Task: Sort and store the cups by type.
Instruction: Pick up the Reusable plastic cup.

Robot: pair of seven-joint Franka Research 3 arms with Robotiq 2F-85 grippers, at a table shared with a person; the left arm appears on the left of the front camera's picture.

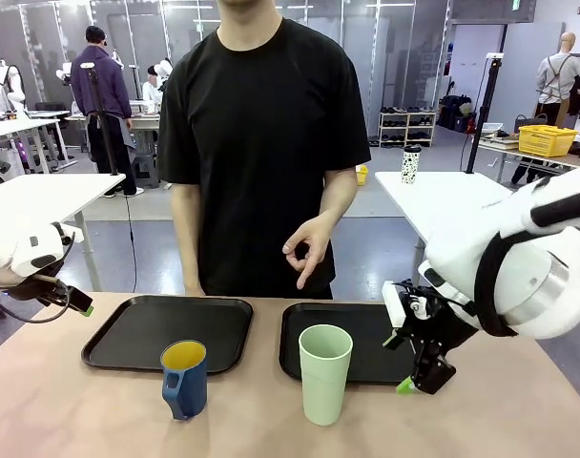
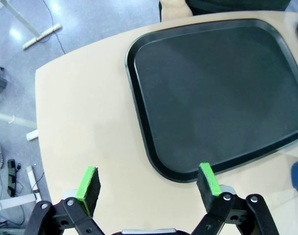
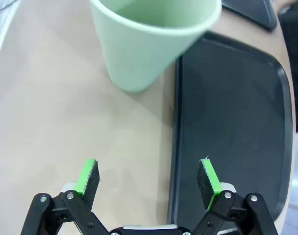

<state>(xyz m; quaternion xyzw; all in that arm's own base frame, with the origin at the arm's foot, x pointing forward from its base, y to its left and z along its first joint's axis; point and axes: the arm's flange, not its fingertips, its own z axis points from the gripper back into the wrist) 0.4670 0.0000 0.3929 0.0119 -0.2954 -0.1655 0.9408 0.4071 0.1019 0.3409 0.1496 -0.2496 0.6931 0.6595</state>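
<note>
Both the left claw [image 2: 148,175] and the right claw [image 3: 149,169] stand wide open and empty; if you approach off-centre, a finger may topple the tall tumbler [image 1: 325,374].

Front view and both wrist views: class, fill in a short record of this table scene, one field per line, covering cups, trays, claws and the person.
mint tumbler: upright on the table, on the robot's side of the right tray
blue mug: upright on the table, on the robot's side of the left tray; yellow inside
left claw: open, holding nothing, over the left tray's edge
right claw: open, holding nothing, beside the mint tumbler
person's hand: raised at the table's far side
</note>
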